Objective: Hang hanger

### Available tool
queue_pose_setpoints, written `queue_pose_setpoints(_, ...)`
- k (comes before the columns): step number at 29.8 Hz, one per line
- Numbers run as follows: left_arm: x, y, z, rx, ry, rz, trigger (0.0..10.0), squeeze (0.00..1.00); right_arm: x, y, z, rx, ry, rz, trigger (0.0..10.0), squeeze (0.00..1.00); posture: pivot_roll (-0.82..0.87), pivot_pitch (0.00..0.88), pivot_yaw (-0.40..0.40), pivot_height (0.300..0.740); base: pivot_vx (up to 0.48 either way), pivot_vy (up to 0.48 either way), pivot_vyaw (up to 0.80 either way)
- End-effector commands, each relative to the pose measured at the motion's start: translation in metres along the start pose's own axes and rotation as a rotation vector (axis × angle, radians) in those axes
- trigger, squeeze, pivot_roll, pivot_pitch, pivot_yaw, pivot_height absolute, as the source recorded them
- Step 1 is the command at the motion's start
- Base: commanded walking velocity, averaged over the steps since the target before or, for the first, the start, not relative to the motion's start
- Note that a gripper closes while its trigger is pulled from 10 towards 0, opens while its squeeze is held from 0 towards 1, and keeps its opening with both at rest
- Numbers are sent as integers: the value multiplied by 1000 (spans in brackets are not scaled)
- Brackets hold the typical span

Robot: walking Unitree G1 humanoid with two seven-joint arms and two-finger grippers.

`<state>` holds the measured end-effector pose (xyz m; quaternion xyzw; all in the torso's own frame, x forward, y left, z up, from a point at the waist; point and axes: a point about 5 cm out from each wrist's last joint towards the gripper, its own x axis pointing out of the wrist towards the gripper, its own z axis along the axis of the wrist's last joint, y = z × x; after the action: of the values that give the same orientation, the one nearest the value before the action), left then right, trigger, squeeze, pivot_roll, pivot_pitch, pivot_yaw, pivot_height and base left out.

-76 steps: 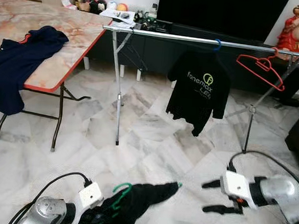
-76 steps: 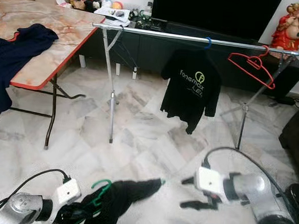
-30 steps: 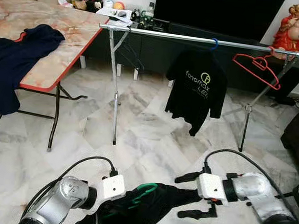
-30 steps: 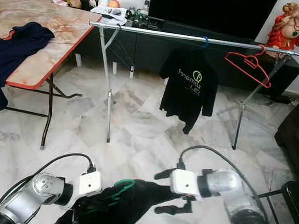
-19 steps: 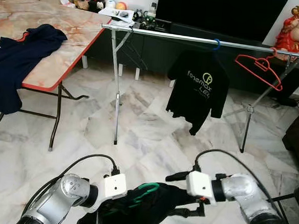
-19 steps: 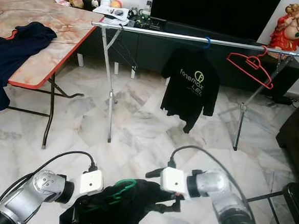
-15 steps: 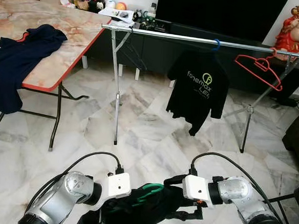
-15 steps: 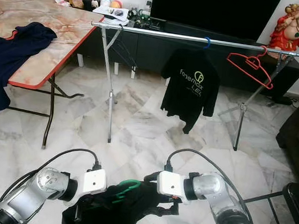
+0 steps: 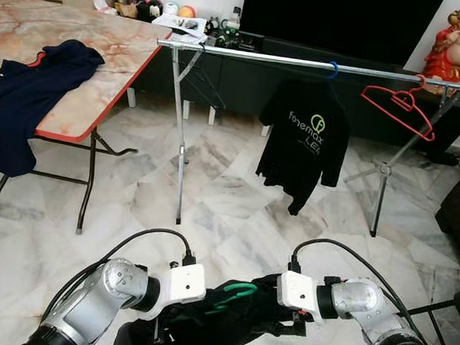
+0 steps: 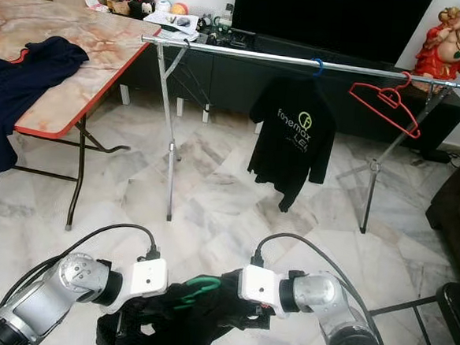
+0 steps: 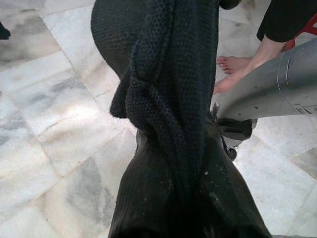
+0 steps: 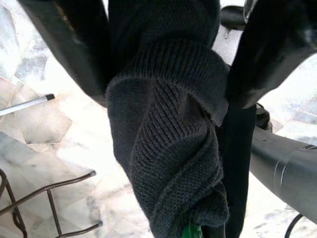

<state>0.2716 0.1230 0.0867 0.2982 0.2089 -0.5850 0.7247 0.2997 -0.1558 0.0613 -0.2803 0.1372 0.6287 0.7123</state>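
A black knitted garment (image 9: 204, 321) on a green hanger (image 9: 233, 293) is held low in front of the robot, well apart from the rail (image 9: 316, 64) where it is meant to go. The garment is gripped by the left gripper alone so that it does not slide off the hanger while being carried — that, at least, is how the hold reads.

The left gripper (image 9: 174, 315) has hold of the bunched knit; in the left wrist view its fingers are plainly seen, closed on the cloth (image 11: 168, 119) between them. The right gripper (image 10: 258, 310) is set against the other side of the bundle. In the right wrist view its two black fingers (image 12: 74, 44) are seen astride a fold of the knit (image 12: 163, 134), still open around it, with a sliver of green hanger at the fold's end.

On the rail a black printed shirt (image 9: 305, 142) hangs from a blue hook, and a bare red hanger (image 9: 400, 105) sits near the rail's right end. Free rail is left between the left stand and the shirt — probably the easiest spot for the hook. A navy garment (image 9: 26, 99) is draped over the edge of the marble-topped table (image 9: 105, 45) on the left.

A person's bare foot (image 11: 233, 64) is visible on the floor tiles in the left wrist view.
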Motion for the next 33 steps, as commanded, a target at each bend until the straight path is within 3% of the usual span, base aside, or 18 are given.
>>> queue_pose_setpoints(1,0,3,15,58,-29,-5,0,0,0,1,-2,8,8,-7,0,0,77,27,-104,740,0,0,0)
queue_pose_setpoints(14,2,2,22,73,-49,-9,0,0,4,-1,0,95,-62,-41,0,0,81,28,-107,740,0,0,0)
queue_pose_setpoints(33,-1,5,27,66,-82,7,0,0,3,10,-5,168,-84,92,0,0,80,57,-108,740,0,0,0)
